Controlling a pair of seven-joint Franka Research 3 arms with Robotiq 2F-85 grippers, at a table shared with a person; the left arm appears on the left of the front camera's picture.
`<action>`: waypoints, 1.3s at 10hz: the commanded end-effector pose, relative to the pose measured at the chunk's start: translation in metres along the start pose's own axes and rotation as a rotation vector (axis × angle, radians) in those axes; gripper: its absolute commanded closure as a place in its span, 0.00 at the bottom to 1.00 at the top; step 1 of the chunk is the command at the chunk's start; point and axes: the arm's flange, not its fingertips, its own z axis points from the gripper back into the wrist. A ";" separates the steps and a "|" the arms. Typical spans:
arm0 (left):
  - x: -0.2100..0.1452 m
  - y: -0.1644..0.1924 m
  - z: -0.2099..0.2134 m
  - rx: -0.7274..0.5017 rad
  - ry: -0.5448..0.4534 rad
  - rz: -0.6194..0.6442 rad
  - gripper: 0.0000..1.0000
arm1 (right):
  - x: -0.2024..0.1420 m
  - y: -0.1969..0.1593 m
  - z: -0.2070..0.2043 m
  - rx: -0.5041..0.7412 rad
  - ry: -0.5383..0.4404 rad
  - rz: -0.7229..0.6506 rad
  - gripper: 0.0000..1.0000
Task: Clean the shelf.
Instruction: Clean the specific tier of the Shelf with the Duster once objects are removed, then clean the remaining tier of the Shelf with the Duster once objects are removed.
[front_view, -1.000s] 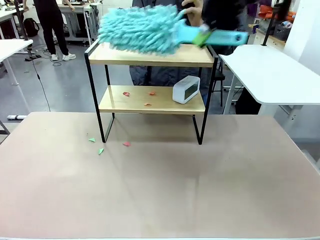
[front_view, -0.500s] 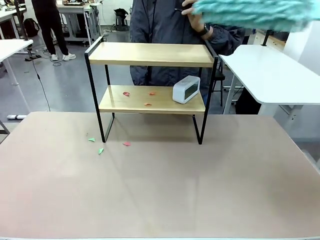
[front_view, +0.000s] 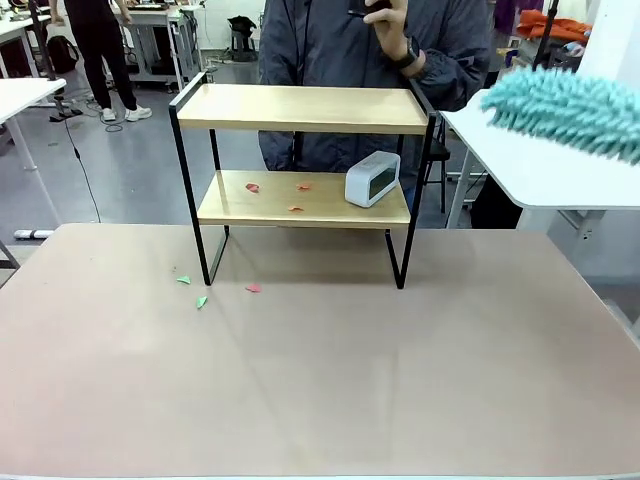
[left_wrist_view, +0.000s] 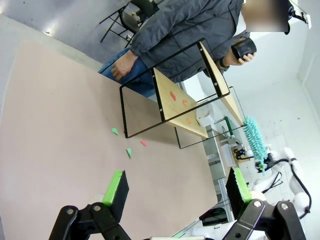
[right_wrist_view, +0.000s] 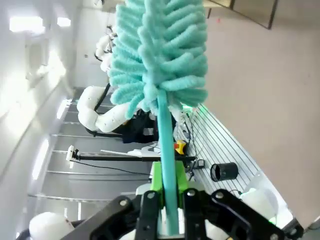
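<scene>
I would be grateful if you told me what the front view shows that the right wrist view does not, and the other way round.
Front view: the small white device on the lower board of the shelf, red scraps beside it, further scraps on the table, and a person standing behind. Right wrist view: the right gripper shut on the duster by its teal handle. Shared: the fluffy teal duster, the table, and at least a corner of the shelf.
</scene>
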 end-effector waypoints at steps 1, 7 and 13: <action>0.001 0.000 -0.002 -0.022 -0.015 -0.021 0.00 | 0.002 -0.022 0.025 0.050 0.031 0.003 0.87; 0.001 0.000 -0.002 -0.022 -0.015 -0.021 0.00 | -0.006 -0.036 -0.013 0.050 0.006 -0.040 0.87; 0.001 0.000 -0.002 -0.022 -0.015 -0.021 0.00 | -0.006 -0.036 -0.013 0.050 0.006 -0.040 0.87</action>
